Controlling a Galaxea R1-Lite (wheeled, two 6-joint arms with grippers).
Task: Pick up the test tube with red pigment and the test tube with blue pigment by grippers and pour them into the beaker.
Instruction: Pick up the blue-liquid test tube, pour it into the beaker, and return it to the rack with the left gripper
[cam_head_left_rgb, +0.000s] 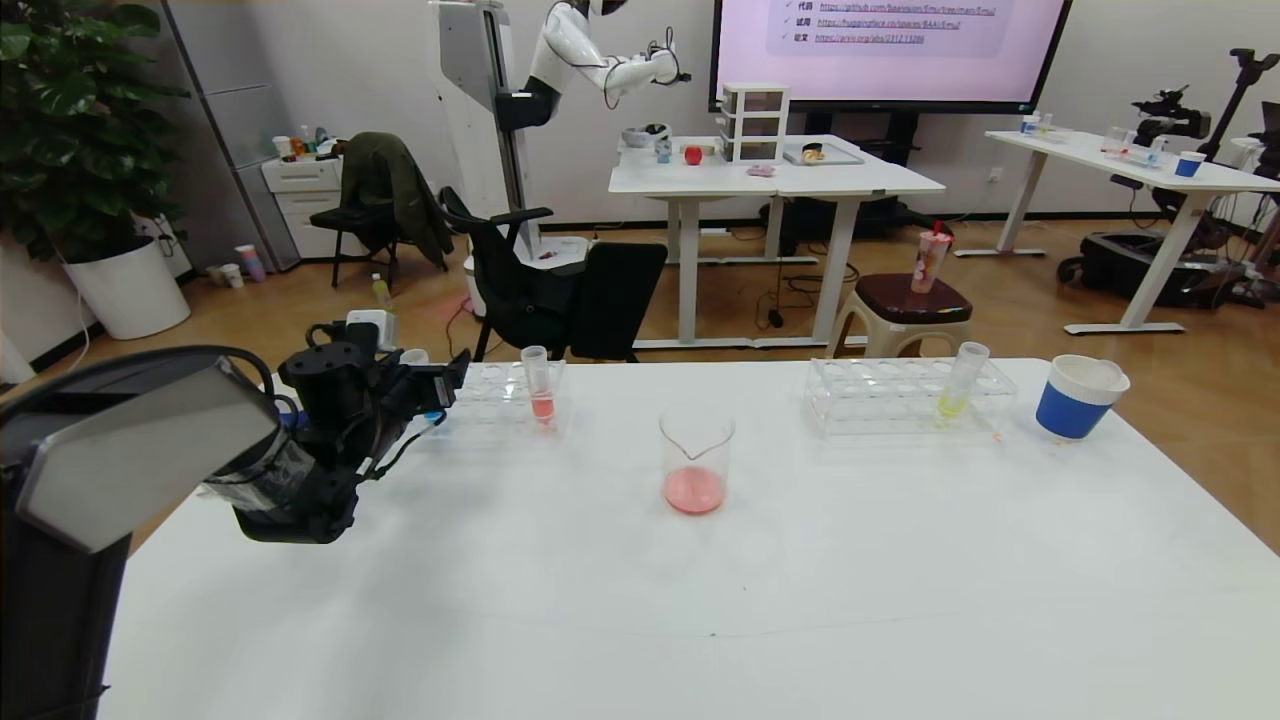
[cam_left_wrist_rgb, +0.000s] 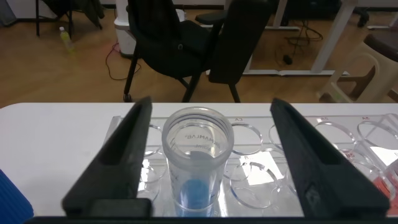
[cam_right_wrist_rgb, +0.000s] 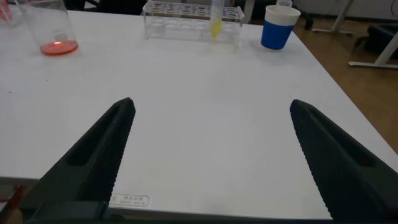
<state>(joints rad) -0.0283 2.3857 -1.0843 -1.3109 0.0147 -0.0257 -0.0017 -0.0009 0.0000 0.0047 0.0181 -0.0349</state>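
Observation:
The test tube with blue pigment (cam_left_wrist_rgb: 196, 158) stands upright in the clear left rack (cam_left_wrist_rgb: 255, 158), with blue liquid in its bottom. My left gripper (cam_left_wrist_rgb: 211, 104) is open, one finger on each side of the tube with a gap on both sides. In the head view the left gripper (cam_head_left_rgb: 445, 385) sits at the rack's left end and hides most of the tube. The beaker (cam_head_left_rgb: 696, 462) stands at the table's middle with red liquid in it. My right gripper (cam_right_wrist_rgb: 211, 104) is open and empty over bare table. The red tube is in view.
A tube with salmon-red liquid (cam_head_left_rgb: 539, 388) stands in the left rack (cam_head_left_rgb: 500, 395). A second clear rack (cam_head_left_rgb: 880, 395) at the far right holds a yellow tube (cam_head_left_rgb: 960, 385). A blue-banded cup (cam_head_left_rgb: 1078, 397) stands beside it. Chairs stand behind the table's far edge.

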